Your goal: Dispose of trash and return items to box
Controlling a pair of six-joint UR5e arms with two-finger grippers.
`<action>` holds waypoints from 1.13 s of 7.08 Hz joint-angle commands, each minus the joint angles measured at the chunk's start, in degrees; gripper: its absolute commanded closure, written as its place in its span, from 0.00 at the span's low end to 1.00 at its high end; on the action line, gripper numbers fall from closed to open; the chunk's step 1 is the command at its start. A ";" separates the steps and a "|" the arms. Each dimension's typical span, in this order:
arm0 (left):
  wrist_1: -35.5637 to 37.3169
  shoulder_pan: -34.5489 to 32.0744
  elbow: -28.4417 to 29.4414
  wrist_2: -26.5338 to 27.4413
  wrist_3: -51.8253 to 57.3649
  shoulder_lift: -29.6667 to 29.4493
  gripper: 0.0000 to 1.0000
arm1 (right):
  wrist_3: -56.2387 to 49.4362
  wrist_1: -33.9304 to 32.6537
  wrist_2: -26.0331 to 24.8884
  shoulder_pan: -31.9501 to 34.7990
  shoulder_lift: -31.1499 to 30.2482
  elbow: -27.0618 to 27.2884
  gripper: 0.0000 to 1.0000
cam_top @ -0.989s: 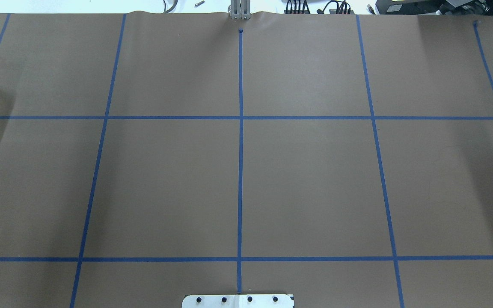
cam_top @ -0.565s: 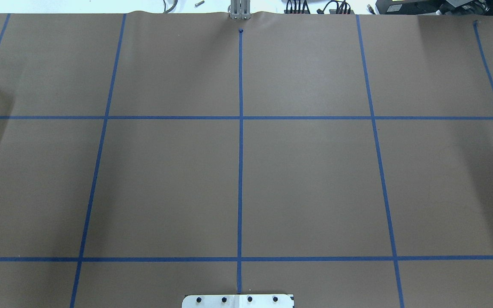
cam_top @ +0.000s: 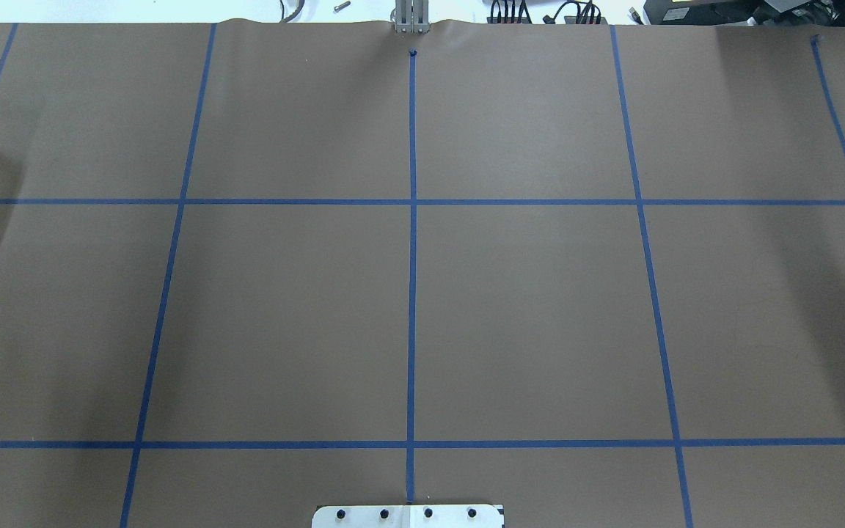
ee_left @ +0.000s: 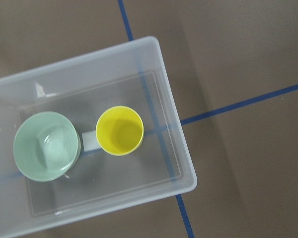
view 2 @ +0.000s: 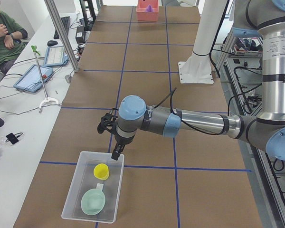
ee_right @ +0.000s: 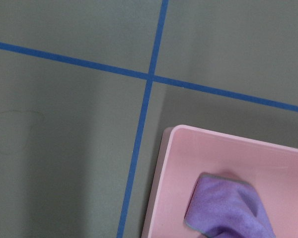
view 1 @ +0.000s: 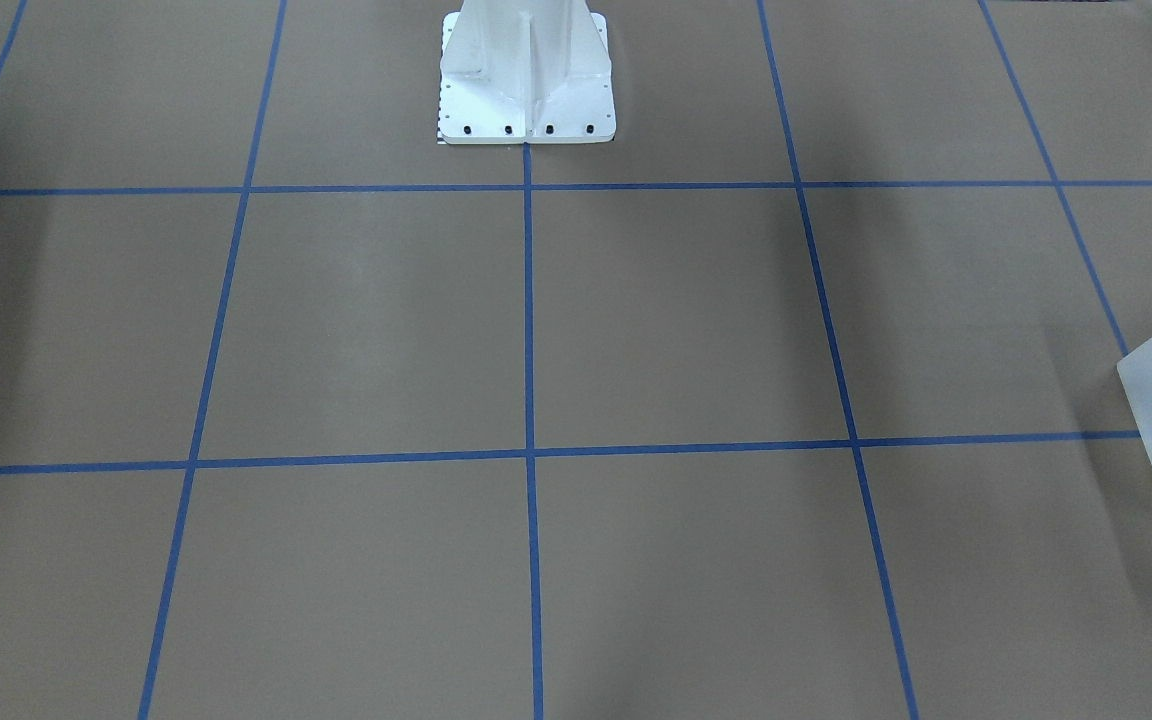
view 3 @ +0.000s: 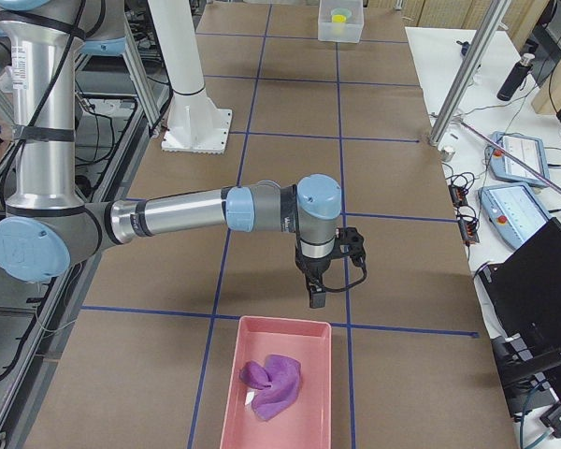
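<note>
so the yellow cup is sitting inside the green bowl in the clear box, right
No: the yellow cup stands beside the green bowl, not inside it. Both are in the clear box, as the left wrist view shows.

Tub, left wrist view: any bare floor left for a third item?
Yes. In the tub, bare strips run along both long walls, either side of the yellow cup and green bowl, plus a narrower one between cup and the short wall beside it. Crowded mid-floor: bowl and cup sit close, a white tag between.
</note>
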 commanded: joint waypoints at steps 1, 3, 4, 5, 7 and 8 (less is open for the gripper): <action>-7.07 0.03 3.84 -2.34 -0.18 -1.03 0.01 | 3.06 0.68 2.22 -2.99 3.97 2.08 0.00; -7.44 0.03 11.00 -1.73 0.07 -4.53 0.01 | 18.58 0.68 1.53 -10.36 4.60 8.57 0.00; -7.35 0.03 15.40 -1.73 1.64 -7.25 0.01 | 22.21 0.68 1.18 -12.92 4.69 10.43 0.00; -7.35 0.03 18.41 -1.82 1.66 -9.46 0.01 | 24.60 0.68 1.18 -14.16 5.56 10.88 0.00; -6.83 -0.06 16.69 -1.65 0.61 -8.87 0.01 | 24.19 0.68 1.26 -14.35 5.48 10.80 0.00; -7.35 0.11 18.51 -1.73 0.69 -6.51 0.01 | 23.66 0.68 1.35 -14.26 4.79 10.80 0.00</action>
